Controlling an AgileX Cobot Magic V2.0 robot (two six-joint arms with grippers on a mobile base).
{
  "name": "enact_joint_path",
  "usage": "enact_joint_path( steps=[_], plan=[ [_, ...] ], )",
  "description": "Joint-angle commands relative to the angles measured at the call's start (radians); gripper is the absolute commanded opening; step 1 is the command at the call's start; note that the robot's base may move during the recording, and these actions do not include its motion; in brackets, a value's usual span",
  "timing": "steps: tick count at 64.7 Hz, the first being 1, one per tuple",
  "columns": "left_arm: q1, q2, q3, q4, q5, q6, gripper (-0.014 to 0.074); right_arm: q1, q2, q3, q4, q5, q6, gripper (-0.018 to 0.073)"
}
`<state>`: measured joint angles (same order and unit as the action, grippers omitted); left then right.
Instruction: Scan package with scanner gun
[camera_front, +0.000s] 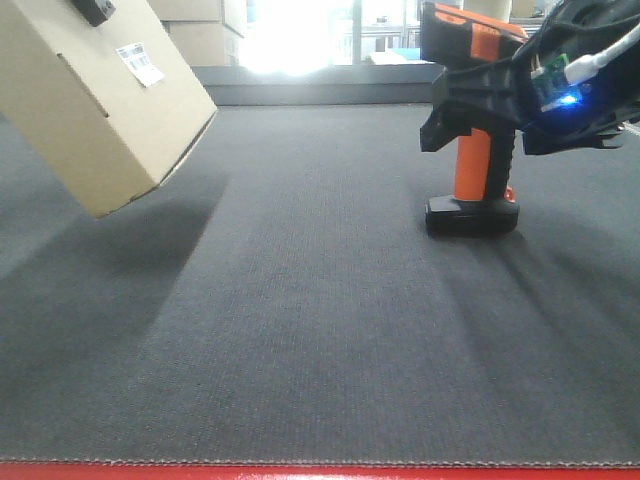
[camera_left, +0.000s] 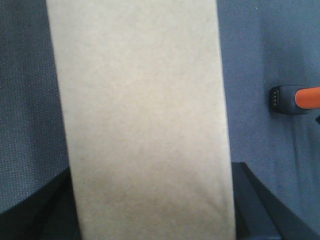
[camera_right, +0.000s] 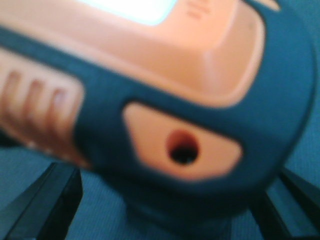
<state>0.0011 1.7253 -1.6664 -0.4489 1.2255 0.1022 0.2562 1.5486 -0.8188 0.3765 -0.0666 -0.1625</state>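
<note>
Only the front view shows the white label (camera_front: 140, 62) on the tilted package (camera_front: 100, 120), pinched by the left tool (camera_left: 152, 167). The right tool (camera_right: 175, 170) is not squeezing the scanner gun (camera_front: 475, 160).

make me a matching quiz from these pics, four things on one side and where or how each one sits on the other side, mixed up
Column one:
1. tan cardboard box
2. orange and black pistol-shaped scanner gun
3. white barcode label
4. red strip

Column two:
a. upright on its flat base, at the right
b. along the near edge of the dark grey mat
c. tilted, at the left
d. stuck on the box's face

Pairs: 1-c, 2-a, 3-d, 4-b
</note>
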Motion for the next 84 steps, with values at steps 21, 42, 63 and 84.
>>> enact_joint_path(
  steps=[21, 42, 63, 84],
  plan=[
    [0.004, -0.011, 0.000, -0.014, -0.004, 0.001, -0.0111, -0.005, -0.174, -0.006, -0.013, 0.229, -0.002, 0.0554],
    [-0.030, -0.011, -0.004, 0.162, -0.004, 0.002, -0.0111, -0.005, -0.372, -0.006, -0.126, 0.347, -0.002, -0.0032],
    [-0.083, -0.011, -0.080, 0.410, -0.004, -0.038, -0.0111, -0.070, -0.551, -0.006, -0.146, 0.355, -0.002, -0.0153],
    [-0.083, 0.042, -0.082, 0.464, -0.004, -0.061, -0.0111, -0.168, -0.633, -0.005, -0.165, 0.386, -0.002, -0.0153]
  ],
)
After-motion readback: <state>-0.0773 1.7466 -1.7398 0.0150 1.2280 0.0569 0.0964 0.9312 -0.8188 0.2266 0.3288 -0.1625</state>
